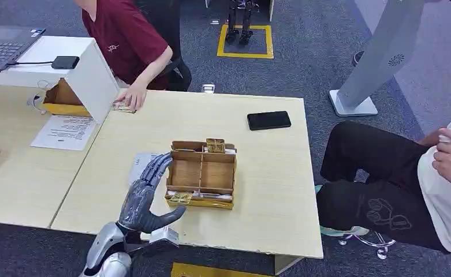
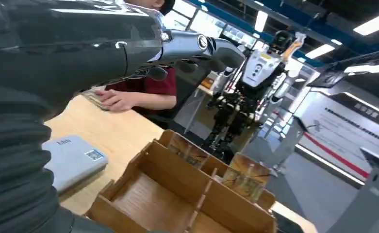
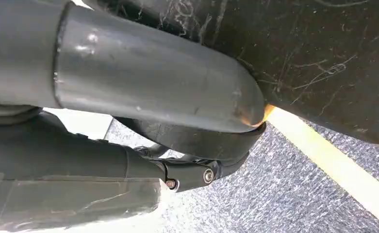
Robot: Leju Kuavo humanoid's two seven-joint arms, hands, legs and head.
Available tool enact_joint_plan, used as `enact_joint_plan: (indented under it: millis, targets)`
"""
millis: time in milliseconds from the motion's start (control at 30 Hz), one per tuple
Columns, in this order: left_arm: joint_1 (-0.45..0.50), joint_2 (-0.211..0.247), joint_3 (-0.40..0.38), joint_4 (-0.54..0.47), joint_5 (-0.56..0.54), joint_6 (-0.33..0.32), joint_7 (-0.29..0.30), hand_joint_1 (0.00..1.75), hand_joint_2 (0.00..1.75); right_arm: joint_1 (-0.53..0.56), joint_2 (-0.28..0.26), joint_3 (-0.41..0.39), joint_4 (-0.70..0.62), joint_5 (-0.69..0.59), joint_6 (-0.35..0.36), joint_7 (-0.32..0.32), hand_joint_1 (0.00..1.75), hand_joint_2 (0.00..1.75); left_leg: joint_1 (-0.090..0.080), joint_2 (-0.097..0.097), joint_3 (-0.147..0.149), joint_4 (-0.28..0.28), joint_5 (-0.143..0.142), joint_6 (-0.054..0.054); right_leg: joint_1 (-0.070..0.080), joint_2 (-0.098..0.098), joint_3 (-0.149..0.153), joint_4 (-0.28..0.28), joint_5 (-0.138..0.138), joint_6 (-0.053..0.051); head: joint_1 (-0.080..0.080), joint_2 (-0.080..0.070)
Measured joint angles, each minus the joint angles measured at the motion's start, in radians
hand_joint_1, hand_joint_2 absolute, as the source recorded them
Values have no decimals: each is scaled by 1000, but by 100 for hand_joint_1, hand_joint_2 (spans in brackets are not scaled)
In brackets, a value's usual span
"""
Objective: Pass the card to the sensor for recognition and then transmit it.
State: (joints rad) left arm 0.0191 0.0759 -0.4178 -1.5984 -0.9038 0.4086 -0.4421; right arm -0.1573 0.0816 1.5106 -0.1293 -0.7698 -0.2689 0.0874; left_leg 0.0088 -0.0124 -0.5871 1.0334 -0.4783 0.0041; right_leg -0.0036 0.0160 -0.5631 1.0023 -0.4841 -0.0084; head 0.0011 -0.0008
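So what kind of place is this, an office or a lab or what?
Most likely a robotics lab or demo hall. Another humanoid robot stands beyond the wooden desk, yellow floor markings box a robot station on grey carpet, and a laptop sits at the desk's far end.

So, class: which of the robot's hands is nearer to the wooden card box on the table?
Left. The left hand hovers open just beside the wooden card box, over the table. The right hand hangs low over grey carpet, away from the box.
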Motion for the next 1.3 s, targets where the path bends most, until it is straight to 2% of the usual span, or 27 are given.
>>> enact_joint_plan:
  millis: [100,267,400,533,700,967,1300]
  targets:
    - [20,10,-36,-24,-61,35,20,0,175,0,0,0,0,-2,-3,0,0,0,0,0,0,0,0,0,0,0,0,0,0,0,0,0]
    - [52,23,-66,-20,-272,159,100,0,175,0,0,0,0,-2,-3,4,0,0,0,0,0,0,0,0,0,0,0,0,0,0,0,0]
    - [56,27,-72,21,-351,206,154,0,175,0,0,2,0,0,-3,8,0,0,0,0,0,0,0,0,0,0,0,0,0,0,0,0]
    - [47,27,-72,94,-496,269,244,0,175,-1,0,6,0,2,-3,8,0,0,0,0,0,0,0,0,0,0,0,0,0,0,0,0]
    - [32,31,-69,169,-535,278,282,0,175,-1,0,10,0,1,-3,3,0,0,0,0,0,0,0,0,0,0,0,0,0,0,0,0]
    - [11,31,-57,224,-511,279,281,0,175,-1,0,18,0,-2,-2,3,0,0,0,0,0,0,0,0,0,0,0,0,0,0,0,0]
    - [0,21,-42,241,-496,280,264,0,175,-2,0,30,0,-5,-2,3,0,0,0,0,0,0,0,0,0,0,0,0,0,0,0,0]
